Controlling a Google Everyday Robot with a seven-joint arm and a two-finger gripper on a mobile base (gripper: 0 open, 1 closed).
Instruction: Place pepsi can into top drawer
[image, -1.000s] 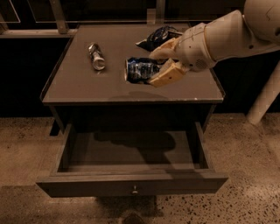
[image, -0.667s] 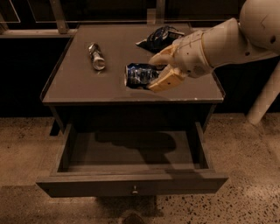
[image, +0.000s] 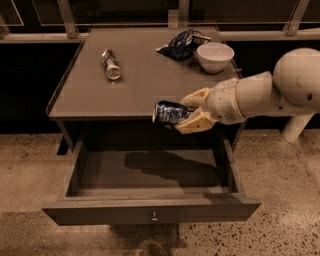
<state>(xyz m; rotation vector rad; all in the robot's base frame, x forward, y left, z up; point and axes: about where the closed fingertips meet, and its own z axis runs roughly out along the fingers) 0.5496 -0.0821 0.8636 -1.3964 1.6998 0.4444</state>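
Mid-carry, with the release not yet done. Grips the pepsi can sideways in the gripper, fingers narrowed onto it from above and below, one silver end pointing toward the left side of the top drawer. Hovers over the back right part of that drawer, level with the front edge of the desk above it. Holds the can well above the drawer floor, touching no part of the drawer, and throws a shadow onto that floor. Shows the drawer standing open, knob at the middle of its front panel.

Behind and above the drawer, on the desk: a silver can toward the drawer's left, a snack bag and a white bowl toward its right, all well apart from the held can.

Next, most likely: lower straight down into the drawer, staying off its right wall and the desk edge overhead, then part the fingers only near the floor. Worth guarding against: a sideways can rolling once freed.
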